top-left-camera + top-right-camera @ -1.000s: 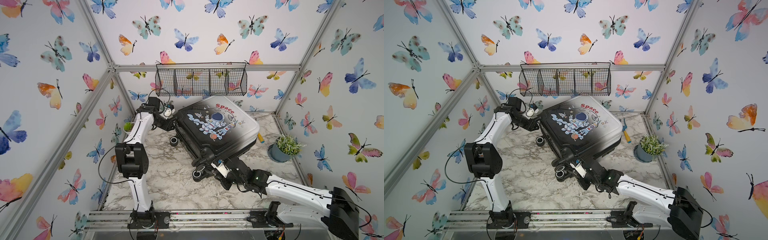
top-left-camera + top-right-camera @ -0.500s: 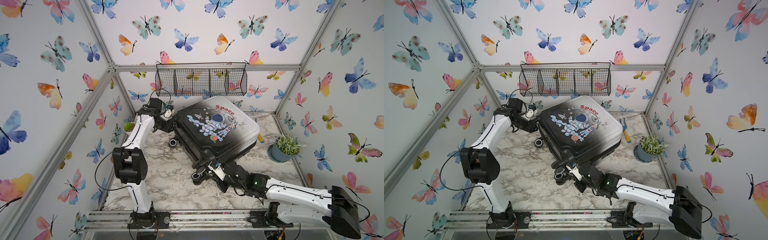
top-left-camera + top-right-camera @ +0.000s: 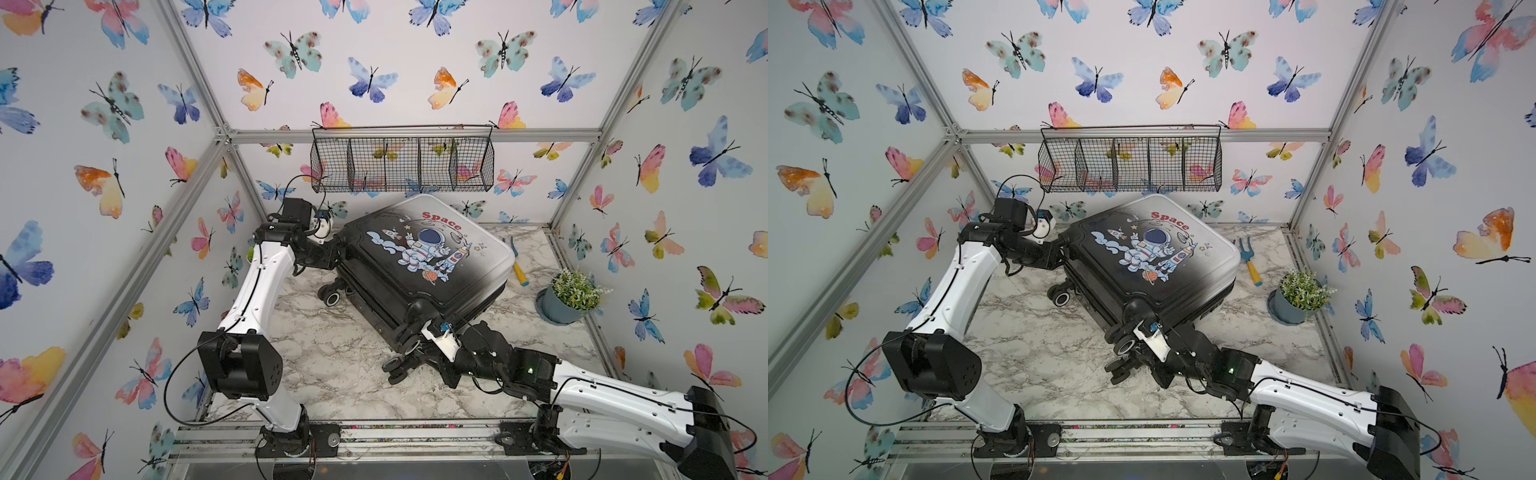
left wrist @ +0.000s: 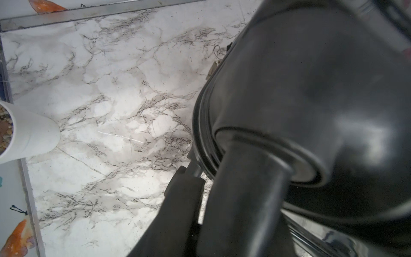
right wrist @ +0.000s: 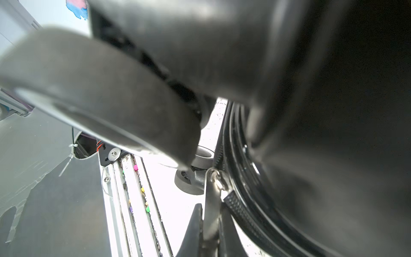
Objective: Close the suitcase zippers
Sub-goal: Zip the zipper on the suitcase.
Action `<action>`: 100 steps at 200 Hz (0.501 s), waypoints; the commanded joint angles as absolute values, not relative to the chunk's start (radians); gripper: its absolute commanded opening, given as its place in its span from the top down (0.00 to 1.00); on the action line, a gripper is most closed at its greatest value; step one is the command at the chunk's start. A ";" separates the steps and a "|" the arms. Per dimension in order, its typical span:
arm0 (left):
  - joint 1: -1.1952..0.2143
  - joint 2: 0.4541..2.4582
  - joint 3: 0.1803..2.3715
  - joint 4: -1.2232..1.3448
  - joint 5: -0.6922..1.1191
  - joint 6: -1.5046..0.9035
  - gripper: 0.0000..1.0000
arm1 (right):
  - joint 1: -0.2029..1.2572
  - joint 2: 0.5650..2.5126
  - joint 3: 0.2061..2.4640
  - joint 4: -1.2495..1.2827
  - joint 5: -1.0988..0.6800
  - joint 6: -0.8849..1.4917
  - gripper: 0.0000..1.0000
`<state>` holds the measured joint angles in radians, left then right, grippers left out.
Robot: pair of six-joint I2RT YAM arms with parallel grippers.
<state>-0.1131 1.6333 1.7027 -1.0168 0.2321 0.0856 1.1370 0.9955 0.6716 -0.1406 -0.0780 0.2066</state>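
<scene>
A black wire basket (image 3: pixel 402 160) with several compartments hangs on the back wall, above the marble tabletop (image 3: pixel 332 357). Near the right wall stands a small green potted plant (image 3: pixel 575 291) in a grey-blue pot. Just behind it lies a garden hand fork (image 3: pixel 1250 259) with a yellow handle. A white pot (image 4: pixel 29 135) stands at the tabletop's edge, by the left wall. Butterfly wallpaper (image 3: pixel 370 81) covers all walls.

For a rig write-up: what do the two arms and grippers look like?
The left arm and right arm: white shell links, boxy black joint housings, thin black cables looped alongside. The left gripper and right gripper are black.
</scene>
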 commanded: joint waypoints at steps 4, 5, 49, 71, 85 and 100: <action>-0.177 1.524 1.746 -1.158 0.401 -0.219 1.00 | 1.155 0.974 0.842 0.306 -0.160 0.212 0.98; -0.177 1.523 1.747 -1.159 0.405 -0.222 1.00 | 1.155 0.973 0.844 0.308 -0.160 0.214 0.97; -0.165 1.437 1.758 -1.192 0.399 -0.280 1.00 | 1.155 0.953 0.904 0.221 -0.138 0.208 0.97; -0.064 1.395 1.747 -1.229 0.371 -0.287 1.00 | 1.146 0.885 0.850 0.202 -0.056 0.224 0.97; -0.053 1.364 1.754 -1.249 0.292 -0.284 1.00 | 1.117 0.855 0.860 0.162 -0.046 0.235 0.97; -0.044 1.335 1.752 -1.269 0.253 -0.288 1.00 | 1.100 0.853 0.903 0.076 -0.029 0.226 0.98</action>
<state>-0.0448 1.4292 1.7401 -1.1004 0.3256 -0.2222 1.1278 0.8898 0.7918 -0.1917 -0.0738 0.2436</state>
